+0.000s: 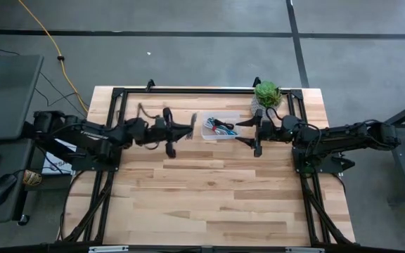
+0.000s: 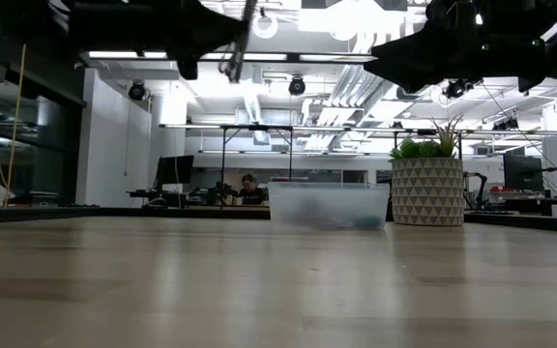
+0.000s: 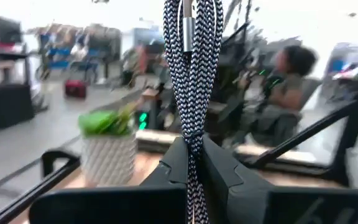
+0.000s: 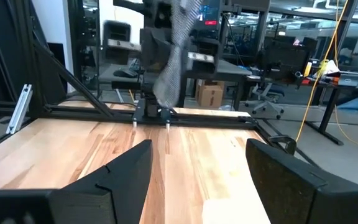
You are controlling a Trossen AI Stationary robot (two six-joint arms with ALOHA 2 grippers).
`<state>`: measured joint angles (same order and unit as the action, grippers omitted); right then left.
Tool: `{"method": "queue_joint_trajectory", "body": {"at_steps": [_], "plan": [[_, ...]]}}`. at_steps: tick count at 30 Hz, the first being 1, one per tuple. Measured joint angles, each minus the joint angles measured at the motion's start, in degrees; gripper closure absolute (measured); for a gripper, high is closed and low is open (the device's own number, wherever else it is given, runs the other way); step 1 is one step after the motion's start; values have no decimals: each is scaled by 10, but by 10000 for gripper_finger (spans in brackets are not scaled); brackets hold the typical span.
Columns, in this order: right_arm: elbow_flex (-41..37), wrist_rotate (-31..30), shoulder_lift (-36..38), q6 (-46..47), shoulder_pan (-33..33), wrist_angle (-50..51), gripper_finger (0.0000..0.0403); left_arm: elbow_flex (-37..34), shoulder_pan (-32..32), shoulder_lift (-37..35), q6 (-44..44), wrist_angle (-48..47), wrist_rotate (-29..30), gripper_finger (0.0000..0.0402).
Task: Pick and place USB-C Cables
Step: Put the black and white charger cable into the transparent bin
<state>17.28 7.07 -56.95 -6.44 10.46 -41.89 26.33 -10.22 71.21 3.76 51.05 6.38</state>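
Note:
My left gripper [image 1: 188,128] is raised over the table's far half, just left of the clear plastic box [image 1: 219,128], and is shut on a blue-grey braided USB-C cable bundle [image 3: 192,56]. That bundle also shows in the right wrist view as a blurred grey strand [image 4: 169,68] and in the low view [image 2: 243,39]. Other coiled cables, whitish with red and dark bits [image 1: 221,126], lie inside the box. My right gripper [image 4: 197,168] hovers open just right of the box [image 2: 329,205], facing the left gripper. My left gripper pinches the folded braided bundle between its two fingers [image 3: 219,165], several strands together, with a silver plug [image 3: 186,28] lying along them. The bundle is lifted clear of the table and reaches out past the fingertips [image 3: 193,134], its free end drooping in the low view [image 2: 232,72].
A potted green plant in a patterned white pot [image 1: 267,95] stands at the far right, close behind my right gripper [image 1: 248,132]. A black frame [image 1: 188,90] runs along the table's far and side edges. The near half of the wooden table [image 1: 209,204] is bare.

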Motion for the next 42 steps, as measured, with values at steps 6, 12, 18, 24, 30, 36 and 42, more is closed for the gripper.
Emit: {"method": "queue_joint_trajectory", "body": {"at_steps": [6, 12, 18, 24, 30, 36, 42], "plan": [[0, 1, 0, 0, 0, -78, 152, 153, -55, 108, -1, -197, -8, 401], [0, 5, 0, 0, 0, -106, 152, 351, -98, 268, -53, -409, -8, 401], [0, 5, 0, 0, 0, -79, 152, 476, -117, 397, -81, -503, -6, 401], [0, 6, 0, 10, 0, -77, 152, 528, -129, 459, -85, -531, 5, 401], [0, 6, 0, 15, 0, -72, 152, 530, -128, 463, -83, -566, 3, 401], [0, 6, 0, 2, 0, -72, 152, 530, -112, 461, -90, -603, 3, 385], [0, 5, 0, -3, 0, -73, 152, 533, -101, 461, -99, -611, 1, 339]]}}
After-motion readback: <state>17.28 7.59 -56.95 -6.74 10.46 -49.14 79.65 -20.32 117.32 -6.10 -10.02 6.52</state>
